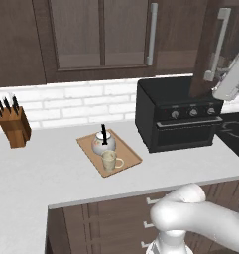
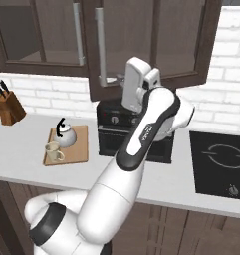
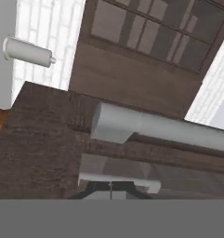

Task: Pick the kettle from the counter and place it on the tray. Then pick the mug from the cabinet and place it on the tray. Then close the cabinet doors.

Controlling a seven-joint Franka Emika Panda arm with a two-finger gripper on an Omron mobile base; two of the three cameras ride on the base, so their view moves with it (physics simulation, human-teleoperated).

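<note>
The jaws are pressed fully together with nothing between them, their dark tips just under the lower end of a grey bar handle (image 3: 146, 125) in the hand view. That handle belongs to the right cabinet door (image 2: 99, 79), which stands swung partly out over the black oven (image 1: 178, 116); the left door (image 1: 98, 37) looks shut.

The door should handle as a stiff, fairly light panel on hinges — no need to clamp it. A push with the closed jaws against the wooden frame beside the handle, far from the hinge side, likely suits best; the smoky glass is the fragile part to avoid.

Farther out, the kettle (image 1: 103, 142) and the mug (image 1: 110, 161) already stand on the tray (image 1: 128, 151) on the counter (image 1: 41, 168).
</note>
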